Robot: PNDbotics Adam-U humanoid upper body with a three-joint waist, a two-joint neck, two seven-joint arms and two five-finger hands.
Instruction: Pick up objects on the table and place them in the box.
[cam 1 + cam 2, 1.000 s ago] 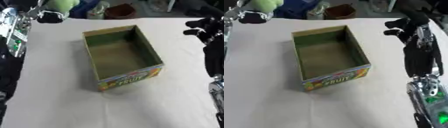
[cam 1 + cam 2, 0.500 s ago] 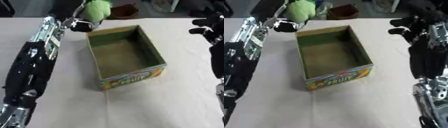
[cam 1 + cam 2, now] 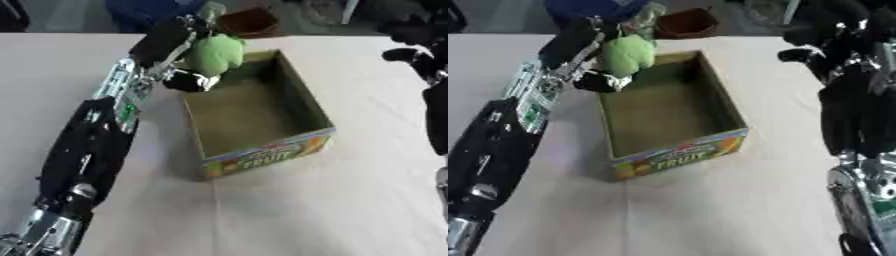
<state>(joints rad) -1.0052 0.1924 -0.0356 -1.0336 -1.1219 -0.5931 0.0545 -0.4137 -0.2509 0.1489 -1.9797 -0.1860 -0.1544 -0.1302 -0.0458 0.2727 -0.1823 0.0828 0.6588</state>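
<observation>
Soft, rounded light-green object [image 3: 215, 54], held up off the table in the curled fingers of the left hand [image 3: 179, 47], at the hand's right side and over the box's far-left corner. Open rectangular cardboard box [image 3: 308, 103], olive-brown inside, colourful "FRUIT" print on the near wall, flat on the table just right of and below that hand, skewed, nothing visible inside.

Evenly lit, moderately bright, diffuse overhead light. No hard glare on the pale table [image 3: 289, 210]. Soft shadow inside the box [image 3: 254, 117], darkest along its far and right walls. Overall soft focus; motion blur on the left hand [image 3: 175, 55] and green object [image 3: 214, 54]. Right hand [image 3: 837, 37] underexposed, detail lost in black. Background dim, out of focus.
</observation>
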